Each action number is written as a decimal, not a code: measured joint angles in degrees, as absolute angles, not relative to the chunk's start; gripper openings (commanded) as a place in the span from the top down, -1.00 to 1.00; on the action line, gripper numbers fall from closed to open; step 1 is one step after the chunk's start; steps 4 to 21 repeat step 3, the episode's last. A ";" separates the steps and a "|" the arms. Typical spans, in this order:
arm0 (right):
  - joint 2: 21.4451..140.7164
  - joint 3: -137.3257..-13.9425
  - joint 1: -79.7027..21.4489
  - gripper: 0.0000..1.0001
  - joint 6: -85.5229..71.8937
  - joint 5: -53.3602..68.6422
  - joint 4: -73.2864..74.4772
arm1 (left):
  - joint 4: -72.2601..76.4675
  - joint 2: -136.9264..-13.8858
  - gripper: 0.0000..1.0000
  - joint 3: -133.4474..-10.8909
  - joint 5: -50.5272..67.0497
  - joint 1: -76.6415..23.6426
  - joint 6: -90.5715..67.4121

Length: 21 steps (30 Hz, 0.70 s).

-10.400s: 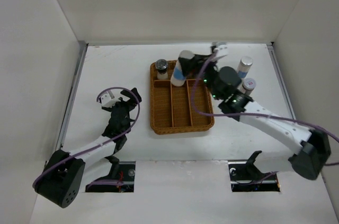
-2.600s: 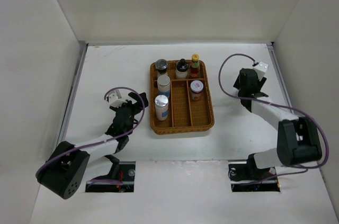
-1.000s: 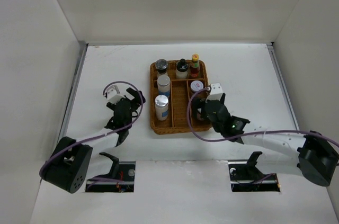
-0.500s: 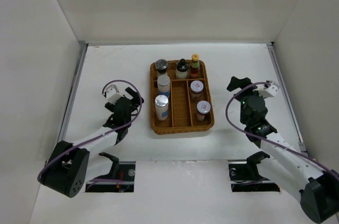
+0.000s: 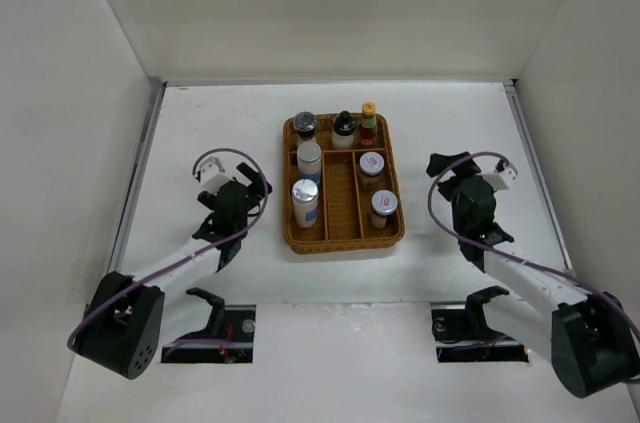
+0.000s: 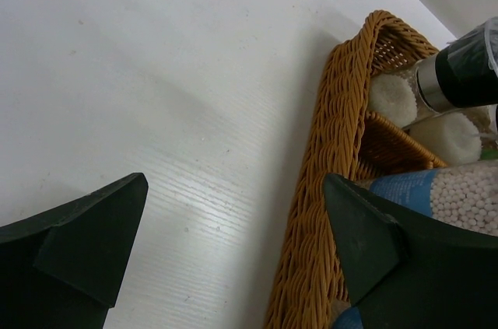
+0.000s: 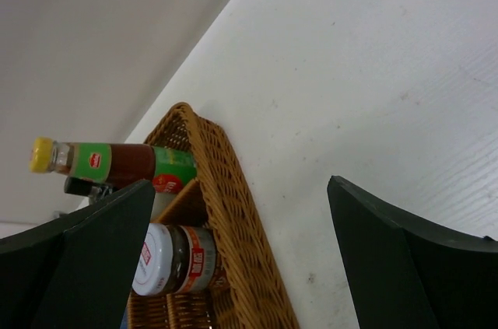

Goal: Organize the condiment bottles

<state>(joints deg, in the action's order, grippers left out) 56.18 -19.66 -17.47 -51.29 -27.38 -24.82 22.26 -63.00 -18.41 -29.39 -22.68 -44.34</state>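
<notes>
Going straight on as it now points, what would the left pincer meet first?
The left pincer would probably meet the bare table first, just beside the left wall of the wicker tray. The finger nearer that wall might graze it, though depth is unclear.

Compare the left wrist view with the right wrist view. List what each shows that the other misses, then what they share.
Left wrist only: a blue-banded cylinder filled with white beads, and a dark-topped jar behind it.

Right wrist only: the red sauce bottle with its yellow cap, and a short jar with a red label.

Both: the wicker tray seen from one side, the bare white table, and an open gripper holding nothing, the left gripper in one view and the right gripper in the other.
</notes>
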 measured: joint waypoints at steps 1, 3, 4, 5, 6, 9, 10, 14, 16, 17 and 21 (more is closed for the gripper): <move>56.38 -19.66 -17.47 -1.00 -51.51 -27.16 -25.10 | 22.22 -63.11 -1.00 -18.41 -29.39 -22.52 -44.34; 56.86 -19.66 -17.47 -1.00 -51.86 -26.70 -25.23 | 22.11 -63.59 -1.00 -18.55 -29.41 -22.48 -44.34; 56.86 -19.66 -17.47 -1.00 -51.86 -26.70 -25.23 | 22.11 -63.59 -1.00 -18.55 -29.41 -22.48 -44.34; 56.86 -19.66 -17.47 -1.00 -51.86 -26.70 -25.23 | 22.11 -63.59 -1.00 -18.55 -29.41 -22.48 -44.34; 56.86 -19.66 -17.47 -1.00 -51.86 -26.70 -25.23 | 22.11 -63.59 -1.00 -18.55 -29.41 -22.48 -44.34; 56.86 -19.66 -17.47 -1.00 -51.86 -26.70 -25.23 | 22.11 -63.59 -1.00 -18.55 -29.41 -22.48 -44.34; 56.86 -19.66 -17.47 -1.00 -51.86 -26.70 -25.23 | 22.11 -63.59 -1.00 -18.55 -29.41 -22.48 -44.34; 56.86 -19.66 -17.47 -1.00 -51.86 -26.70 -25.23 | 22.11 -63.59 -1.00 -18.55 -29.41 -22.48 -44.34; 56.86 -19.66 -17.47 -1.00 -51.86 -26.70 -25.23 | 22.11 -63.59 -1.00 -18.55 -29.41 -22.48 -44.34; 56.86 -19.66 -17.47 -1.00 -51.86 -26.70 -25.23 | 22.11 -63.59 -1.00 -18.55 -29.41 -22.48 -44.34; 56.86 -19.66 -17.47 -1.00 -51.86 -26.70 -25.23 | 22.11 -63.59 -1.00 -18.55 -29.41 -22.48 -44.34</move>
